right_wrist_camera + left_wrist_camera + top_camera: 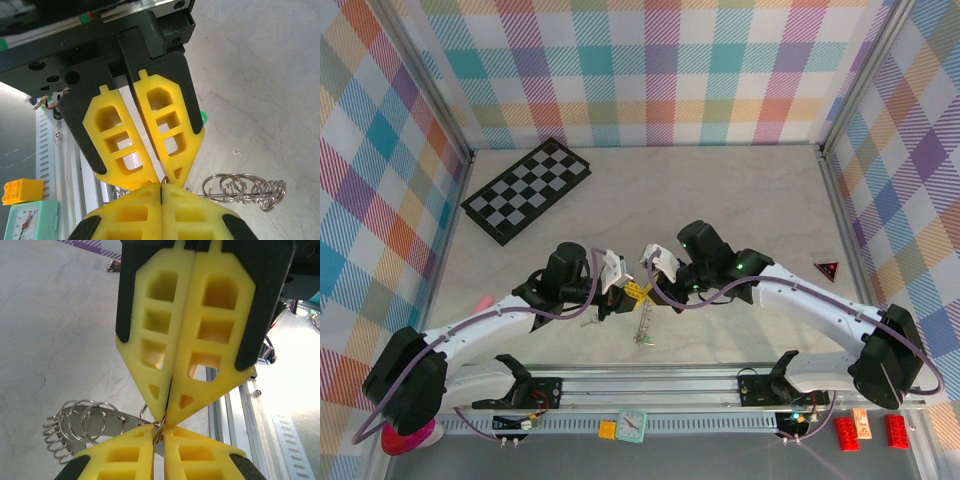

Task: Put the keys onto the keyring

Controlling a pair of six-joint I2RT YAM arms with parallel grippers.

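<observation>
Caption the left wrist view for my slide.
Left gripper and right gripper meet tip to tip over the table, the keyring looped out beside them.

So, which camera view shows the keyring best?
The right wrist view: the keyring shows sharp, though its middle is hidden behind the fingers. In the left wrist view its rings are partly hidden. In the top view it is small and thin.

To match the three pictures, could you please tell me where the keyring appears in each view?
Top external: keyring at centre, just above the aluminium rail.
Left wrist: keyring lower left; rail at right.
Right wrist: keyring lower right; rail at left.
Shared landmark: the rail.
</observation>
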